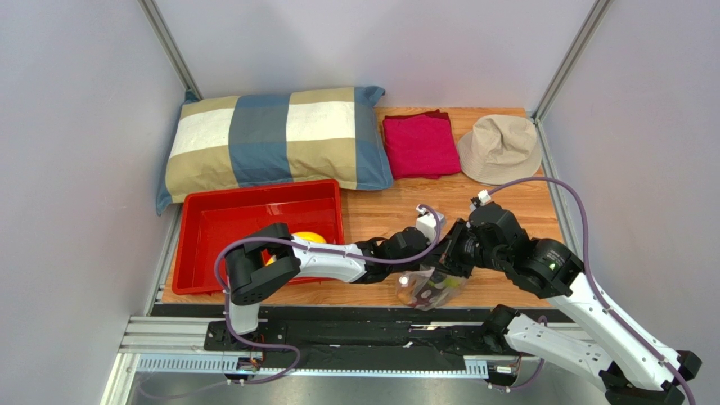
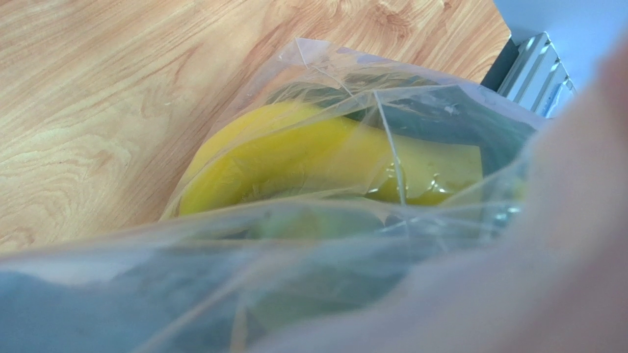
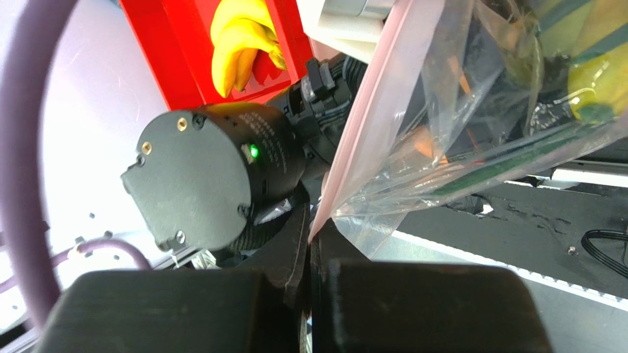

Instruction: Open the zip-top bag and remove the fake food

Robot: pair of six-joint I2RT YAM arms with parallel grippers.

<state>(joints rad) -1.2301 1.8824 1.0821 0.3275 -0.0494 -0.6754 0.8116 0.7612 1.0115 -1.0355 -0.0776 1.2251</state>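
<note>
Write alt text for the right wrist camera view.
The right gripper pinches the zip-top bag by its pink zip strip, fake food showing through the clear plastic. Behind, a red bin holds yellow toy bananas.

Quick tally across the worktop [image 1: 380,211], and it's ones nearly all the way: one zip-top bag [image 1: 428,289]; one red bin [image 1: 253,221]; one checked pillow [image 1: 275,143]; one folded magenta cloth [image 1: 420,145]; one beige bucket hat [image 1: 500,148]; arms come as a pair, left arm [image 1: 330,257] and right arm [image 1: 549,266]. On to the fake food [image 3: 239,44]: one yellow banana bunch [image 1: 307,239] outside the bag; one yellow piece [image 2: 317,162] clearly inside it (dark green and orange bits show through the plastic too, but they're too crumpled over to count).
</note>
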